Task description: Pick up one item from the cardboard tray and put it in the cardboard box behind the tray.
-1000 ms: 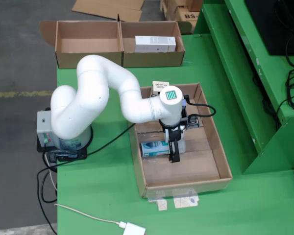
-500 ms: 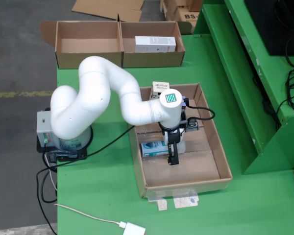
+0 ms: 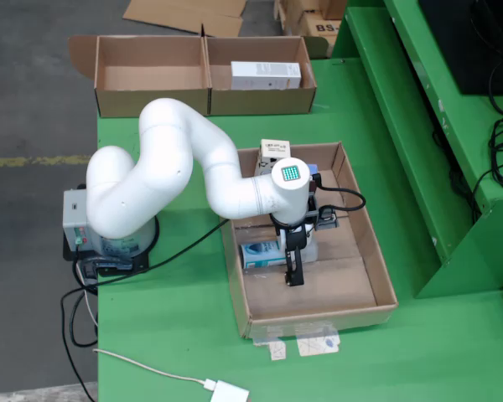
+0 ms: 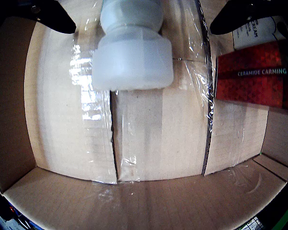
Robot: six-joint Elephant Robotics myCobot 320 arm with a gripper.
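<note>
Our black claw [image 4: 137,14] hangs wide open, empty, its tips either side of the translucent white plastic bottle [image 4: 132,48] in the shallow cardboard tray [image 4: 149,143].

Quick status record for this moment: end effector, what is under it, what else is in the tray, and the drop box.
end effector: open, fingers either side of the bottle, not closed on it
target: white bottle, lying on the tray floor
tray: also holds a red box and a cream carton
cardboard box: behind the tray, white carton in its right compartment
</note>
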